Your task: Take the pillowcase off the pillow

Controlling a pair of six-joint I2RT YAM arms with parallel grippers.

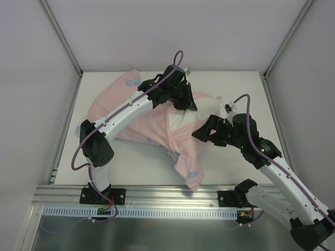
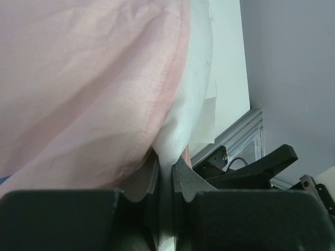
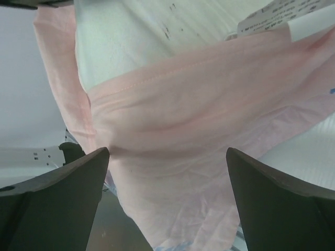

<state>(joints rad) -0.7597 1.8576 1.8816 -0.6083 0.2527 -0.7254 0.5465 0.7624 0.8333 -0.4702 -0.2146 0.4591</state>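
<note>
The pillowcase [image 1: 149, 125] lies crumpled on the white table, pale pink side up, with one corner hanging toward the near edge. The white pillow [image 1: 180, 121] shows through its opening at the middle. My left gripper [image 1: 187, 104] is shut on a fold of the white pillow [image 2: 191, 89], right beside the pink hem of the pillowcase [image 2: 78, 89]; the jaws [image 2: 165, 170] pinch white fabric. My right gripper [image 1: 201, 134] is open at the pillowcase's right edge. In the right wrist view the gripper [image 3: 167, 162] has pink pillowcase [image 3: 199, 120] between its wide jaws, with the pillow [image 3: 146, 31] above it.
A paper care tag [image 3: 282, 18] hangs from the pillow. An aluminium rail [image 1: 157, 196] runs along the near table edge. Grey walls and frame posts [image 1: 60, 36] enclose the table on three sides. The right arm [image 2: 261, 167] sits close to my left gripper.
</note>
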